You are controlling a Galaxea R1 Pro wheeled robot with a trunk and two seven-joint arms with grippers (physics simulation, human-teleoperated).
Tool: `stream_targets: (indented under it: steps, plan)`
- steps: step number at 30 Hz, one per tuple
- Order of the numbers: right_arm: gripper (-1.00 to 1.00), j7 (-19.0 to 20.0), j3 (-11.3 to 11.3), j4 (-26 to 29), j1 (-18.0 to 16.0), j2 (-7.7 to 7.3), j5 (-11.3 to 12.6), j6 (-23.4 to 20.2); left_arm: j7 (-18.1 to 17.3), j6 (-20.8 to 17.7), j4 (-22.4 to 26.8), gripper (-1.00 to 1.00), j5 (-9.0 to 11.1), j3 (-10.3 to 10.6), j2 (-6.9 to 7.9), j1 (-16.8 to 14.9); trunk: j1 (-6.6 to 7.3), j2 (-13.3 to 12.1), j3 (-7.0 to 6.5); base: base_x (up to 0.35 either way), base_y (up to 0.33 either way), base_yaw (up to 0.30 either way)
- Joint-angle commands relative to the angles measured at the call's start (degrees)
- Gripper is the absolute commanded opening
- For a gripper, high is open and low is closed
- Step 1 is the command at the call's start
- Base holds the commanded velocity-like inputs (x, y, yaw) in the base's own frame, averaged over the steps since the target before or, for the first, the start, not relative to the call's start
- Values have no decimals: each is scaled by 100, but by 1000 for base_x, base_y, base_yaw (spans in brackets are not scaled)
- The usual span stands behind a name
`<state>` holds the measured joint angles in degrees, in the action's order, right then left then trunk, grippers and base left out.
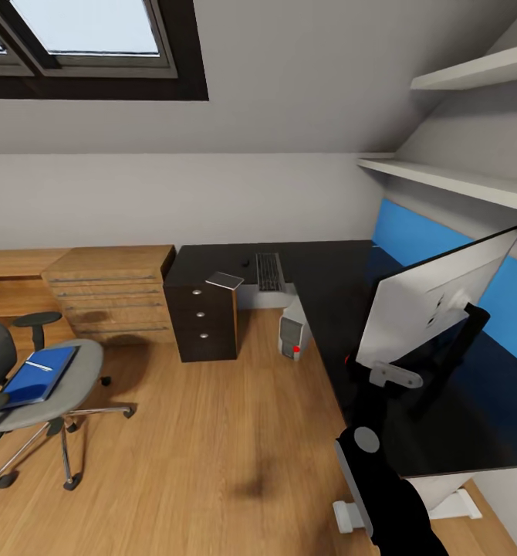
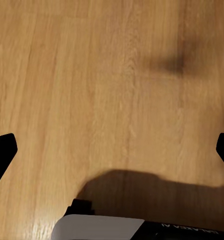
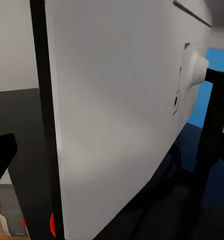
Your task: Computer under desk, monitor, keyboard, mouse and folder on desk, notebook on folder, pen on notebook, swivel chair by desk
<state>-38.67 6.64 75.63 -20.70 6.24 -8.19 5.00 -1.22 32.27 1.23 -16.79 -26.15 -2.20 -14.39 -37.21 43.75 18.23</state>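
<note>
Over at the right of the head view the monitor [image 1: 432, 301] stands tilted on the black desk [image 1: 328, 270], white back toward us, black stem behind it against the blue back panel [image 1: 444, 239]. The right arm [image 1: 390, 494] rises from the bottom edge toward the screen's lower corner, and in the right wrist view the monitor's white back [image 3: 117, 115] sits very close between the fingers, with one dark fingertip [image 3: 1, 155] at the frame's left edge — whether the right gripper is actually clamped on the screen I cannot tell. The left gripper [image 2: 112, 150] is spread wide, fingertips at both side edges of its view, nothing between them but the wooden floor [image 2: 91, 75]. Centre frame, the keyboard [image 1: 270, 272] lies on the far part of the desk, and the computer [image 1: 293, 332] stands on the floor beneath its edge. Lower left — the swivel chair [image 1: 50, 386], well apart from the desk, carries the blue folder [image 1: 38, 374] on its seat, a thin white pen [image 1: 38, 366] lying on top.
</note>
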Motion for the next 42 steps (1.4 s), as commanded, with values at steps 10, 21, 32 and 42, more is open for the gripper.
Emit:
stream_targets:
  steps: [10,21,32,42]
  plan:
    - [100,-50,4,4,-4,3,-25,1,22,10,-1,100,-35,-57,0,-2,219,-397,-173,0,0,0]
    - [100,-43,6,-4,-4,3,-24,0,26,9,-3,100,-35,-55,0,-2,373,-678,-299,0,0,0]
    - [100,-18,426,-21,11,-22,-145,1,3,15,-1,100,-35,-57,0,-2,373,-678,-299,60,44,0]
    - [100,-131,476,-1,13,-26,-184,1,16,12,-3,100,-35,-57,0,-2,373,-678,-299,64,24,0]
